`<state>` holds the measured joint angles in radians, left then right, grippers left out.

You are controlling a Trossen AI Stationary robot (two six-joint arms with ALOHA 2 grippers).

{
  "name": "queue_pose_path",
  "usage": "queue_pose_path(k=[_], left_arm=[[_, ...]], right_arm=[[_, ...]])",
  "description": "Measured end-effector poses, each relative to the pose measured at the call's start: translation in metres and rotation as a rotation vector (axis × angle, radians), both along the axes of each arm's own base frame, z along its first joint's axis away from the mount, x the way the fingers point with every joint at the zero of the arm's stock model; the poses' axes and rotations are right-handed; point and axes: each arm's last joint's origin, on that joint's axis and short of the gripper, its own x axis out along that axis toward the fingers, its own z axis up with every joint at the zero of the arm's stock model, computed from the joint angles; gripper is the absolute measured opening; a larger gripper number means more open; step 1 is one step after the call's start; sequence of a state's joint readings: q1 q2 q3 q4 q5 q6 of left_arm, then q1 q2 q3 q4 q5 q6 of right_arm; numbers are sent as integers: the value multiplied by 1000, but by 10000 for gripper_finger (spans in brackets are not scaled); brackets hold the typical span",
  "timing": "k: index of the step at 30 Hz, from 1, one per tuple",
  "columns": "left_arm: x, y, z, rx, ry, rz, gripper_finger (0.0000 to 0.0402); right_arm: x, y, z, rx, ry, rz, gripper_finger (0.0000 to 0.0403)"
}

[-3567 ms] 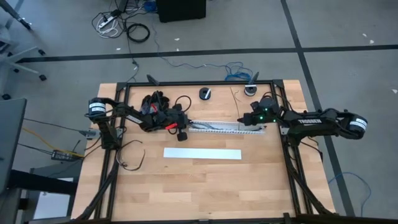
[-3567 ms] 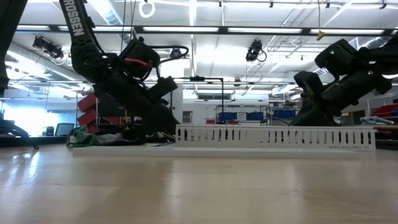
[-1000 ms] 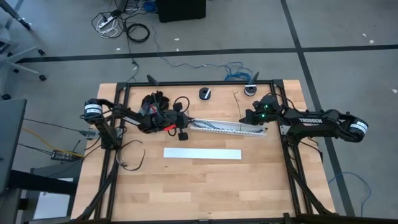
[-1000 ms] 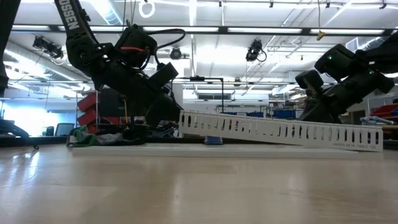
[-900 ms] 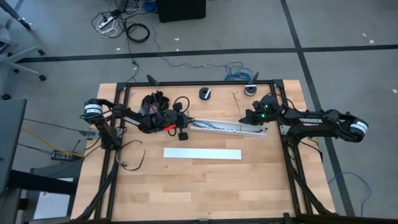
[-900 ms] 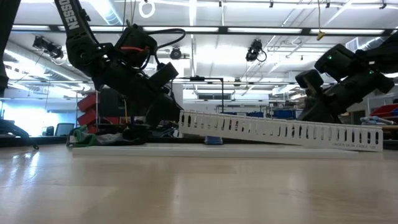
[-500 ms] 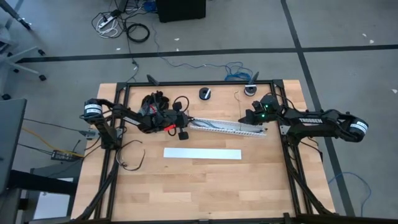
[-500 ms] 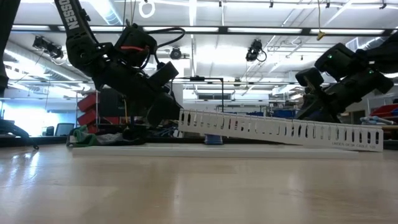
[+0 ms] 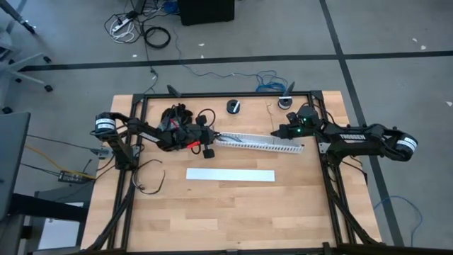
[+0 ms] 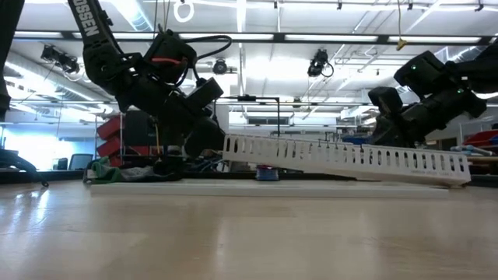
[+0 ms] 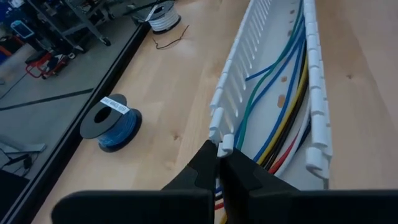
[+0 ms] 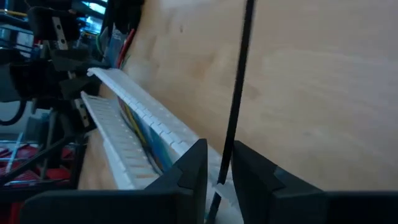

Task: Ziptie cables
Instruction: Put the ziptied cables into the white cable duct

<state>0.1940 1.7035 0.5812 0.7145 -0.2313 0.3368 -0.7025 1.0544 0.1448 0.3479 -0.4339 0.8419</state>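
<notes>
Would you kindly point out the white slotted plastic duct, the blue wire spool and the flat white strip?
White slotted plastic duct (image 9: 258,144): high view, mid-length of its top.
Blue wire spool (image 11: 112,124): left wrist view, its flange.
Flat white strip (image 9: 230,175): high view, its middle.

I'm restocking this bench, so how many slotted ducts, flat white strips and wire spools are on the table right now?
slotted duct: 1
flat white strip: 1
wire spools: 2, namely the blue spool and the white spool
Total: 4
</notes>
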Motion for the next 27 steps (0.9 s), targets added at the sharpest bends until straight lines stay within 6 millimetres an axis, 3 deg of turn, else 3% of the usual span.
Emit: queue_pose_path(k=[18, 27], left_arm=[[-1, 0, -4, -3, 48, 13, 0], [-2, 0, -5, -7, 61, 11, 0]], right_arm=[[15, -5, 22, -21, -36, 50, 67], [14, -7, 22, -68, 52, 28, 67]])
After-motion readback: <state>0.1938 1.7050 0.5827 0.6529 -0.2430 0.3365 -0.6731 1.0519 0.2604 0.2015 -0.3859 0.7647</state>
